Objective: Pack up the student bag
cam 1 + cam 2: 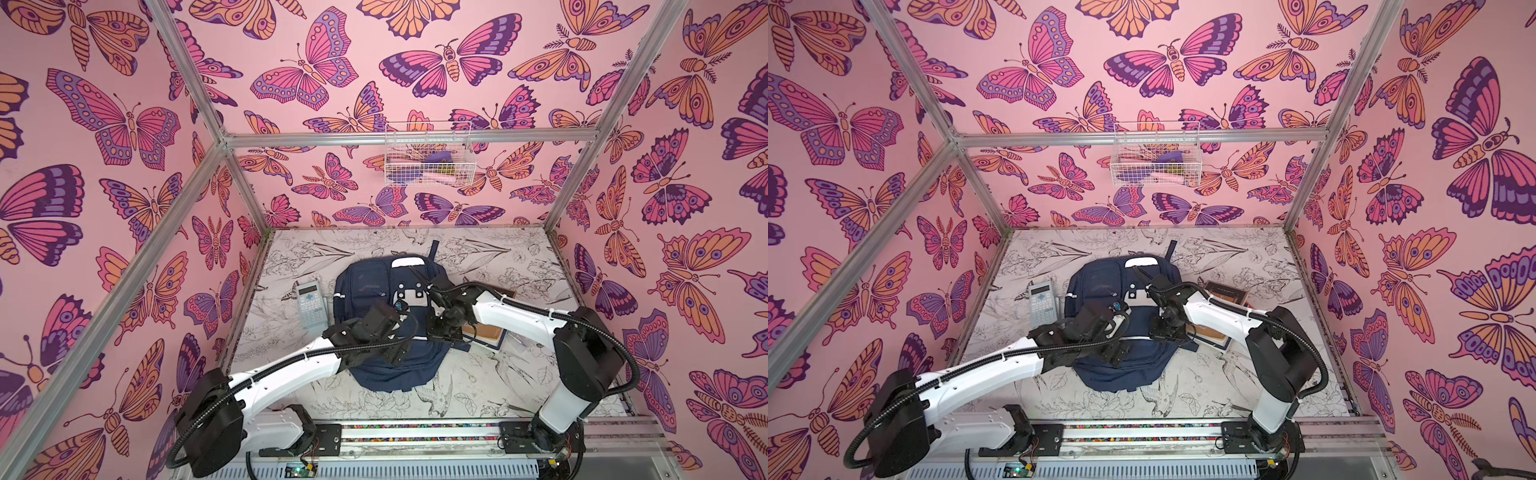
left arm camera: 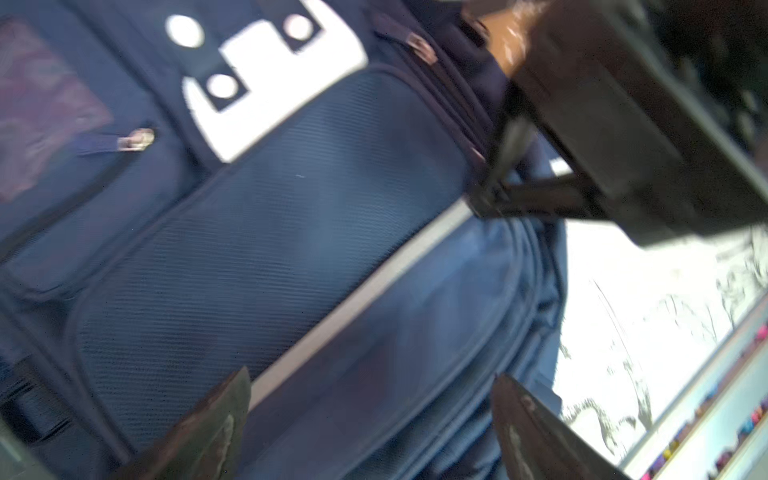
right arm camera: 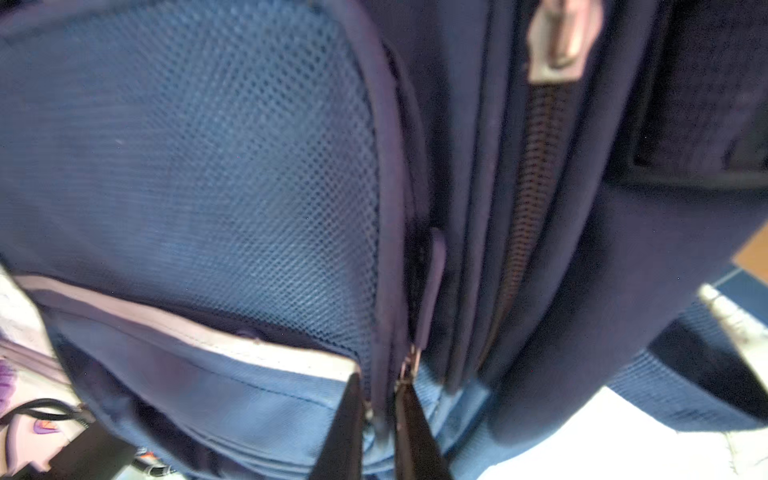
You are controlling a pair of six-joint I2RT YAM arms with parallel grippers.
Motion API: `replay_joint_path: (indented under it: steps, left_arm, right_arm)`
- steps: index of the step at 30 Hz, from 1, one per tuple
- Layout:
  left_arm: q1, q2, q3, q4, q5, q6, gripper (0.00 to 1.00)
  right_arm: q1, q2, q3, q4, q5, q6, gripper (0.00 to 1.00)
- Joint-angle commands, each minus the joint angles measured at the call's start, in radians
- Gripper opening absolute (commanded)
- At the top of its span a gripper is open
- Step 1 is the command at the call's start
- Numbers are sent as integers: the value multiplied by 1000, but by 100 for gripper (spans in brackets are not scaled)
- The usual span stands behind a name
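One student bag [image 1: 361,286] is lying flat in the middle of the table [image 1: 478,386], front side facing up and its top loop [image 1: 434,249] pointing at the back wall. Its white patch [image 2: 270,83] w/ black squares is sitting on the bag's upper half. A pale reflective stripe [image 2: 361,295] is running across the fabric below the mesh panel. I'm pinching w/ my right gripper [image 3: 382,419] at the bag's right edge. In the right wrist view the two fingertips are standing nearly together, clenched on a metal zip pull [image 3: 409,365] and the piped seam beside it, right where the stripe is ending. A second zip [image 3: 528,216] is running alongside, teeth meshed below its slider. My left gripper [image 2: 374,428] is hovering over the bag's lower front, jaws spread wide and gripping nothing. The left wrist view is somewhat blurred. Just beside the bag on the left, a grey calculator [image 1: 309,303] is lying face up. On the right, partly under my R arm, some books [image 1: 1225,296] are lying next to the bag; whether they're touching it I can't tell. Up on the back wall a white wire basket [image 1: 428,153] is hanging w/ a few small items inside, too small to ID.
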Motion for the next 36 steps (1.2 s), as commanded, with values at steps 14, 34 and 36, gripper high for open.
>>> replay_joint_path:
  steps: [14, 34, 36]
  left_arm:
    - [-35, 138, 11, 11, -123, 60, 79]
    - [110, -42, -126, 469, -17, 268, 0]
    - [183, -69, -165, 562, 84, 280, 0]
  right_arm:
    - [-75, -64, 107, 3, -176, 37, 1]
    - [-147, -166, 190, -118, 26, -53, 54]
    - [-146, -213, 190, -122, 108, -93, 58]
